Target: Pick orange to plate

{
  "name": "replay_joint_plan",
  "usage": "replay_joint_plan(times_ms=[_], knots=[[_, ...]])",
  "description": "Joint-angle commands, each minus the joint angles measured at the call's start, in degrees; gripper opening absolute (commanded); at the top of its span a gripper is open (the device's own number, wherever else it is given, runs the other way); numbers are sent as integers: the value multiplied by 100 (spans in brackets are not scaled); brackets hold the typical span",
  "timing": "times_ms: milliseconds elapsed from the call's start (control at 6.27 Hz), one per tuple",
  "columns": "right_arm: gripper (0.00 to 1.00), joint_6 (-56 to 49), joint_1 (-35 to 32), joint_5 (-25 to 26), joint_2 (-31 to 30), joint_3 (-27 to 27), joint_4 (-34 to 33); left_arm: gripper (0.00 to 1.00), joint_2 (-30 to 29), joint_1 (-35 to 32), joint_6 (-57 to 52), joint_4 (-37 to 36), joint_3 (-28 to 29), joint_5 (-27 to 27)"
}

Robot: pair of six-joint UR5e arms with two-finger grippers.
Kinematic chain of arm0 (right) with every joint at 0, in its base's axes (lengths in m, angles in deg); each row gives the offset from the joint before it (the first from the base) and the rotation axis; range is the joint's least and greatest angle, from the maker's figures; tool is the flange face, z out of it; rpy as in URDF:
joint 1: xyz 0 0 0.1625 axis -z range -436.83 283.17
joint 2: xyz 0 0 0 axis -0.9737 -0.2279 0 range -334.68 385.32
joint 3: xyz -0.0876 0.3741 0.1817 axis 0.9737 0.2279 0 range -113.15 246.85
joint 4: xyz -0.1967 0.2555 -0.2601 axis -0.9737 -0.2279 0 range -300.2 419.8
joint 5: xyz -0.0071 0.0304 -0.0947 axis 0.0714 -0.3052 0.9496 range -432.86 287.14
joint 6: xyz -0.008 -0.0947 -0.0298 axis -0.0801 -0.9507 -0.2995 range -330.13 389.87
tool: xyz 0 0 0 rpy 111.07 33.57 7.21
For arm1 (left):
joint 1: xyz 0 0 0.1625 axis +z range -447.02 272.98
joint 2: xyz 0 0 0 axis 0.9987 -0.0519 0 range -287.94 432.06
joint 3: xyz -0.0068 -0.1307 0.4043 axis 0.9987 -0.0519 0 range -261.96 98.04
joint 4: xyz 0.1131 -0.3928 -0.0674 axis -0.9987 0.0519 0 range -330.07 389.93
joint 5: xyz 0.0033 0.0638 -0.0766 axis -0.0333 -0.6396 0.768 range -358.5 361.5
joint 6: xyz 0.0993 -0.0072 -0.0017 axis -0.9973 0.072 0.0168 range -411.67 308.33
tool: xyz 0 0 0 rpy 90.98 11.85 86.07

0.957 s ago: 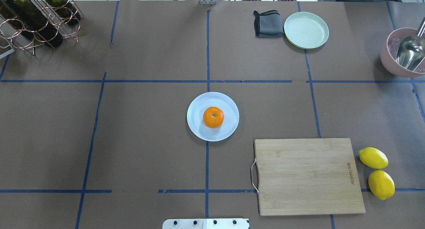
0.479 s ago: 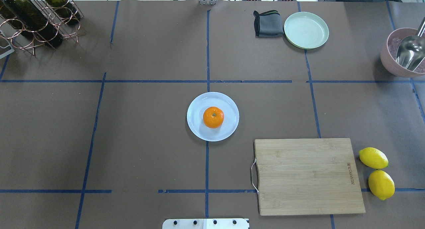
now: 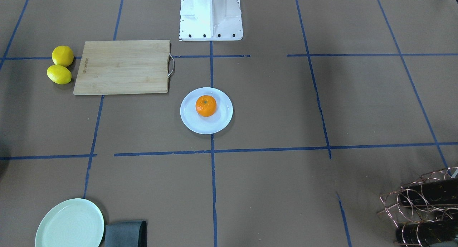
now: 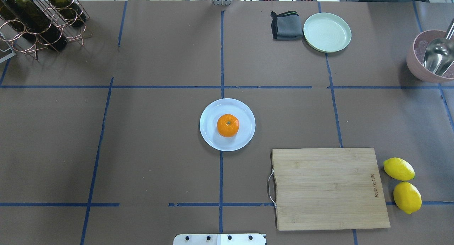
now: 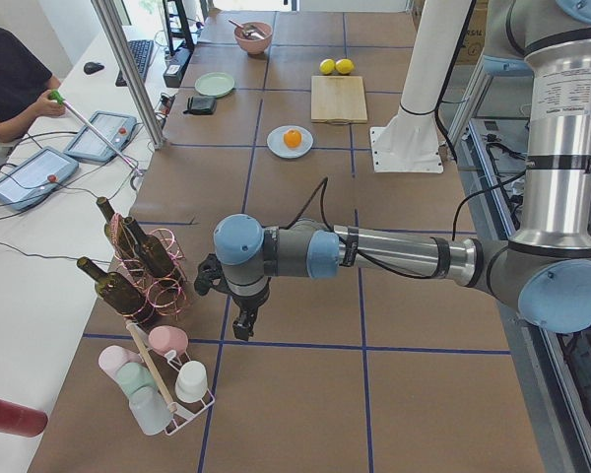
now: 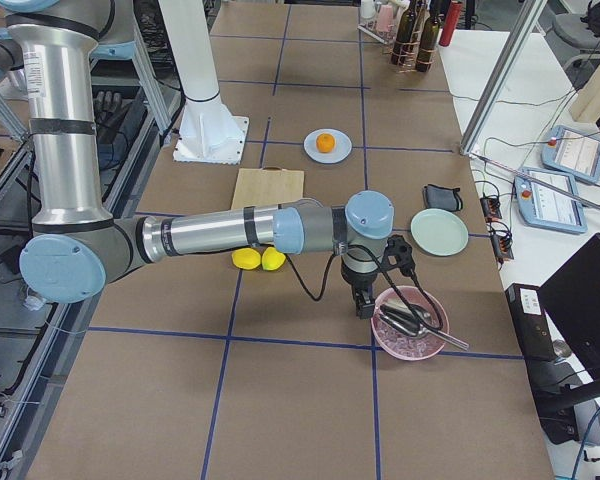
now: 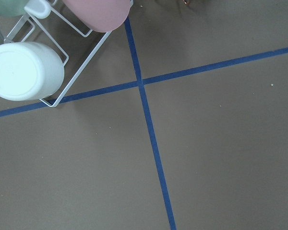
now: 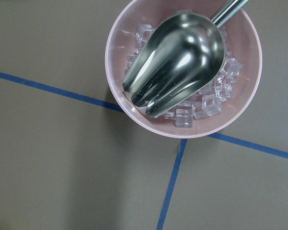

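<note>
Overhead exterior: orange point(image 4: 228, 125) on plate point(image 4: 209, 133); we judge it light, firm, roll-prone; grasp at three and nine o'clock. Closure of left gripper point(image 5: 242, 325), right gripper point(image 6: 363, 303): cannot tell.

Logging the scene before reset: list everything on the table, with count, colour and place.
plate: 1, bluish-white, centre
orange: 1, bright orange, on plate
cutting board: 1, light wood, near right
lemons: 2, yellow, beside board
green plate: 1, mint, far right
cloth: 1, grey, beside green plate
bowl: 1, pink, right end, holding ice, steel scoop
wine rack: 1, copper, far left, dark bottles
cup rack: 1, white wire, left end
left gripper: 1, black, near cup rack, state unclear
right gripper: 1, black, by bowl, state unclear
</note>
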Motion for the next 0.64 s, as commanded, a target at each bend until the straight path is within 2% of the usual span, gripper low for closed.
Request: replay_joint_plan(times_ms=[0,479], knots=[[100,18,42,-4,66,151,18,100,-170,53,-6,225,156,0],[100,351,138,-22,303,231,0,100,-249,88,-6,251,295,-35]])
